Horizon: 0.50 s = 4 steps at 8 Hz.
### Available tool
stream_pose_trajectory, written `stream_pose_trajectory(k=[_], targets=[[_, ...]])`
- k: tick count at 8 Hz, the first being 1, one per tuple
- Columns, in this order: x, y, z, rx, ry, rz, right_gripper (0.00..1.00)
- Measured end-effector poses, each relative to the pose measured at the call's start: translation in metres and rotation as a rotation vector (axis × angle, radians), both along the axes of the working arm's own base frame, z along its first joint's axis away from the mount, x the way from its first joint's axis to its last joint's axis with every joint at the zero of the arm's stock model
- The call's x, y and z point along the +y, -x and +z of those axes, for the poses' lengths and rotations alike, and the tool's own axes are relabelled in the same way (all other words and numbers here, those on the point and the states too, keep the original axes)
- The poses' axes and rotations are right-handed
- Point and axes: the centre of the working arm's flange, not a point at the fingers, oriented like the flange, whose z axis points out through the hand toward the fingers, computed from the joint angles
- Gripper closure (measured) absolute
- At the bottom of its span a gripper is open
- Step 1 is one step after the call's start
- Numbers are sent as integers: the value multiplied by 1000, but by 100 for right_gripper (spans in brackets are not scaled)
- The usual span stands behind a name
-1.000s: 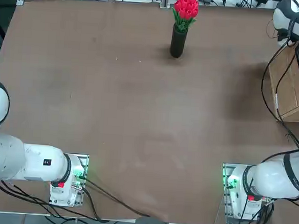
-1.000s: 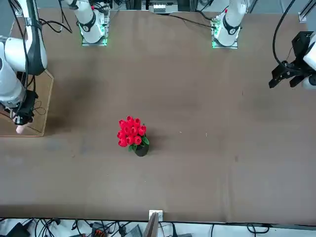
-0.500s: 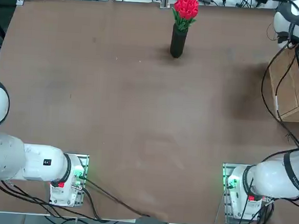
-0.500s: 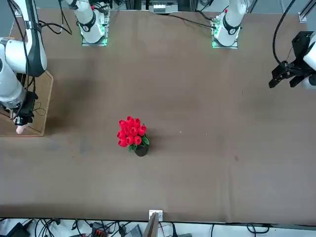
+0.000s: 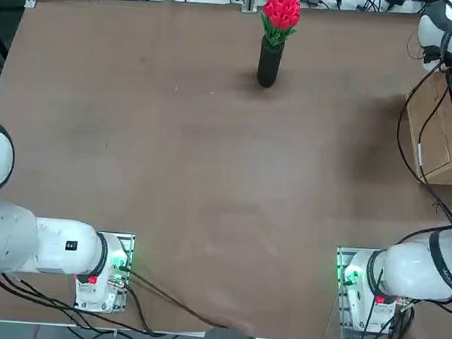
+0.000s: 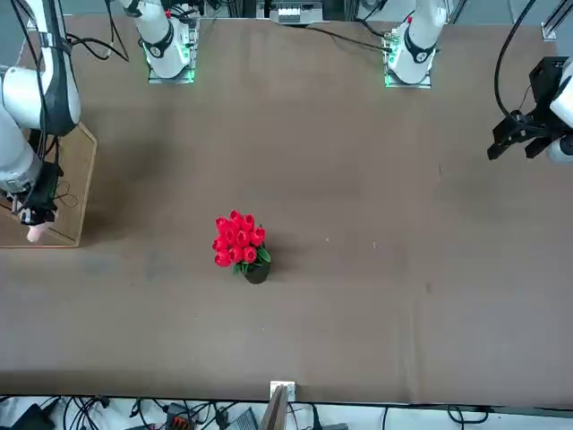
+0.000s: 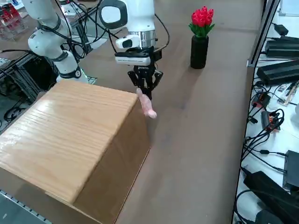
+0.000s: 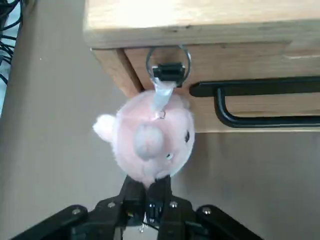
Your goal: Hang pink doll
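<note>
1. At the wooden cabinet [image 7: 70, 135], right side view: the pink doll [image 7: 149, 106] is off the table, held in the right gripper [image 7: 145, 91]. Its two fingers are closed on the plush, narrow together; nothing else is in them.

2. Key relation: from the fingertips the doll points to about 5 o'clock in the right side view, its long axis carrying on outward from the grip. Gripped end near the fingers, clear strap [image 8: 163, 95] and metal ring [image 8: 189, 64] at the far end.

3. Cabinet body lies toward 8 o'clock of the doll, right side view. Wrist view puts the ring close before its wooden front, near the black handle [image 8: 270, 121]. A small black piece [image 8: 169, 72] sits at the ring; it may be a hook or merely the strap's clip, I cannot tell.

4. Black vase [image 7: 199, 52] with red tulips [image 7: 202, 17]: between 1 and 2 o'clock from the doll, well apart.

5. Judgement: release step. Next, open the fingers and let the doll hang by its ring; soft body may swing or twist. Confirm the ring bears weight before release.
</note>
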Motion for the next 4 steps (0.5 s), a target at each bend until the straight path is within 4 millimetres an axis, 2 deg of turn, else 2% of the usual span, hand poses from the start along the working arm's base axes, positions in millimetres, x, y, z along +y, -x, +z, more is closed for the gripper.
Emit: stream_pose_trajectory(k=[1,3,4], targets=[[0,0,0,-1,-9,-5,93],[-1,0,0,0,-13,-5,80],[-1,0,0,1,-13,0,64]])
